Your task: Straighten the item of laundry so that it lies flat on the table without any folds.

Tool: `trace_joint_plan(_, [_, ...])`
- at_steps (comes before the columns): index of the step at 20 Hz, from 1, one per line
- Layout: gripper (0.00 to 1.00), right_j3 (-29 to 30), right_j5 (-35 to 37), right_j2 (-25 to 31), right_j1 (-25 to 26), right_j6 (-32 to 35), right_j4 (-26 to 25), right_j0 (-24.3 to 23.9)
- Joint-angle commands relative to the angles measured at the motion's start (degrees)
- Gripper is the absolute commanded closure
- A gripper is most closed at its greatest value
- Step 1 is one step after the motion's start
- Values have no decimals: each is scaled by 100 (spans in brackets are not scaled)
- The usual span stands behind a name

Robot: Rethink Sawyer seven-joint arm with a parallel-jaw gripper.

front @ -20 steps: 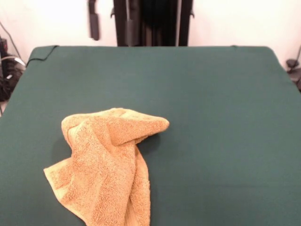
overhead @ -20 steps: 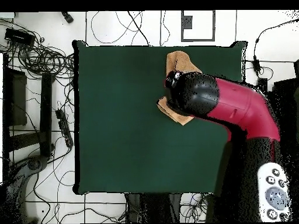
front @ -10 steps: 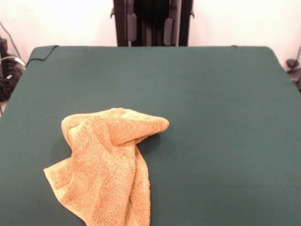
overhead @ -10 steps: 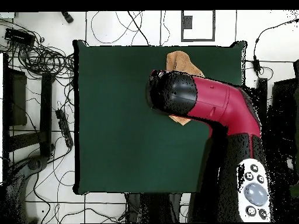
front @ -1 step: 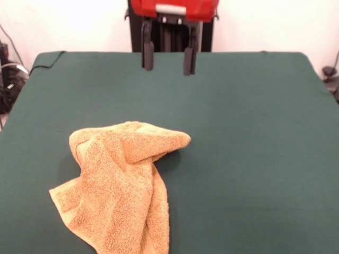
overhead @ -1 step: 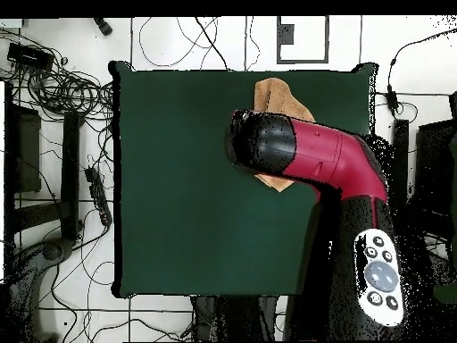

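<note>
The towel (front @ -1 step: pixel 117 182) is seen crumpled up on the near-left part of the green bench (front @ -1 step: pixel 249 137) in the front view, nowhere close to flat. It's bunched into a ridge along its far side, with one fold poking out to the right like a blunt point, and the rest is draped down toward the near edge, where it's cut off by the bottom of the picture (so the near end can't be judged). No paler band or label can be made out from here. The tool (front @ -1 step: pixel 167 55) is held up over the far side of the bench, well apart from the towel, with its two dark fingers (front @ -1 step: pixel 148 52) spread apart and nothing held between them, so it's released. Its red housing is just visible at the top edge. In the overhead view, the red and black arm (overhead @ -1 step: pixel 308 156) is stretched across the bench and most of the towel (overhead @ -1 step: pixel 275 92) is covered by it; only a bit of orange is left showing past the arm near the bench edge. Cables (overhead @ -1 step: pixel 54 85) are scattered on the floor beside the bench.
</note>
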Motion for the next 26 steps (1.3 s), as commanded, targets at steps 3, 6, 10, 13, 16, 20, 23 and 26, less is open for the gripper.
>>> trace_joint_plan(3, [0, 299, -149, 430, 763, 175, -295, -46])
trace_joint_plan(6, [0, 282, -267, 417, 822, 199, -385, -92])
trace_joint_plan(10, [0, 192, -344, 316, 908, 181, -586, -120])
trace_joint_plan(13, [0, 235, -337, 244, 790, 169, -701, -181])
trace_joint_plan(16, [0, 303, -370, 42, 605, 293, -857, -189])
trace_joint_plan(20, [0, 199, -404, -112, 653, 408, -1012, -231])
trace_joint_plan(23, [0, 65, -285, -40, 777, 353, -976, -307])
trace_joint_plan(26, [0, -58, -230, -53, 822, 361, -1011, -317])
